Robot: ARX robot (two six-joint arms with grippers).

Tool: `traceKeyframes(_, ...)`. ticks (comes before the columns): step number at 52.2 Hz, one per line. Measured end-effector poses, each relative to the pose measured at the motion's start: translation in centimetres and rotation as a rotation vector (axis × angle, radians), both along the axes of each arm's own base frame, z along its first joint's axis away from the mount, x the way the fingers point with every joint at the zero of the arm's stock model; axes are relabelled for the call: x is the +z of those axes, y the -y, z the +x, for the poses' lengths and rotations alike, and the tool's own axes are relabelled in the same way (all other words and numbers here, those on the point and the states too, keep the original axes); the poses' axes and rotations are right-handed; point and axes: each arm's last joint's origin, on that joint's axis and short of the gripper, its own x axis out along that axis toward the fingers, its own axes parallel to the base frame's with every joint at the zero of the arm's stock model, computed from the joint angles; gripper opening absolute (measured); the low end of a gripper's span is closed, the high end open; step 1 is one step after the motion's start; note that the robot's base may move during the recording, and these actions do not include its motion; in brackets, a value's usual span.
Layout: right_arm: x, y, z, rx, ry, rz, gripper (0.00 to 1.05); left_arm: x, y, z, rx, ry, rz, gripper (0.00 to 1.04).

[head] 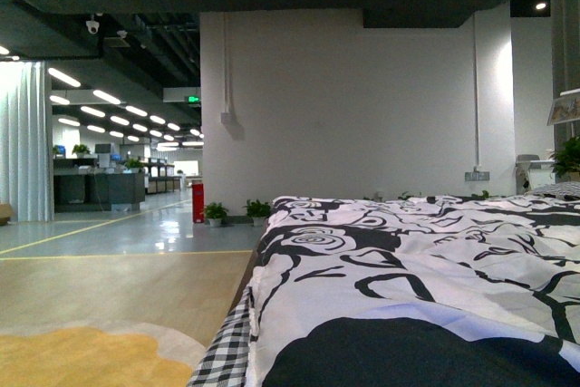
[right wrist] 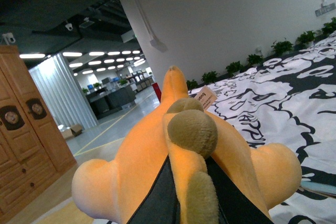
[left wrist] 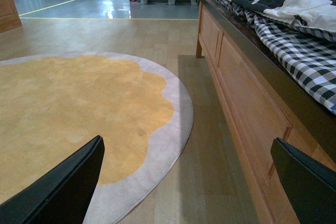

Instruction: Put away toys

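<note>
The toy (right wrist: 157, 161) is in our right gripper (right wrist: 195, 203). Its dark jaws pinch the plush body from both sides, and a stubby, olive-tipped limb bulges up between them. It sits by the bed (head: 408, 260), with the patterned duvet (right wrist: 283, 93) spreading out behind it. We cannot tell whether it rests on the cover or hangs just clear, and the front view does not show it at all.

We judge it light and very soft. The filling will give under the jaws, so a hold on a limb or an ear would likely slip or let the body flop. The thick middle, where we have it, looks the safest place. Nothing about it seems fragile, and the fuzzy cloth should not be slippery. The pale tag (right wrist: 206, 98) sticks out near the top and is no place to grip.

Our left gripper (left wrist: 187, 150) hangs low beside the bed's wooden frame (left wrist: 247, 103), jaws spread wide with nothing between them.

The duvet is black and white and rumpled, over a checked sheet (left wrist: 299, 51) — a soft, uneven surface. Below lie a pale wood floor (left wrist: 105, 32) and a round yellow rug (left wrist: 68, 108) with a grey border. A wooden wardrobe (right wrist: 26, 140) stands across the room. Beyond it are a white wall (head: 344, 106), small potted plants (head: 216, 213) and a long office hall under strip lights.
</note>
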Motion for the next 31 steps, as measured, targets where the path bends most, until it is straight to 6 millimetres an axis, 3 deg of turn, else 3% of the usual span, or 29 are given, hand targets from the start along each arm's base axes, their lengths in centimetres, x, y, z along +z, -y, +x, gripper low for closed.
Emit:
traceKeyframes(7, 0.0, 0.0, 0.0, 0.000, 0.000, -0.001, 0.06, 0.0, 0.0, 0.0, 0.000, 0.000, 0.000, 0.98)
traceKeyframes(12, -0.2, -0.6, 0.1, -0.076, -0.177, -0.041, 0.06, 0.0, 0.0, 0.0, 0.000, 0.000, 0.000, 0.98)
traceKeyframes(18, -5.6, -2.9, -0.1, -0.120, -0.382, -0.269, 0.06, 0.0, 0.0, 0.0, 0.000, 0.000, 0.000, 0.98)
traceKeyframes(31, -10.1, -5.4, -0.4, -0.151, -0.351, -0.408, 0.06, 0.0, 0.0, 0.0, 0.000, 0.000, 0.000, 0.98)
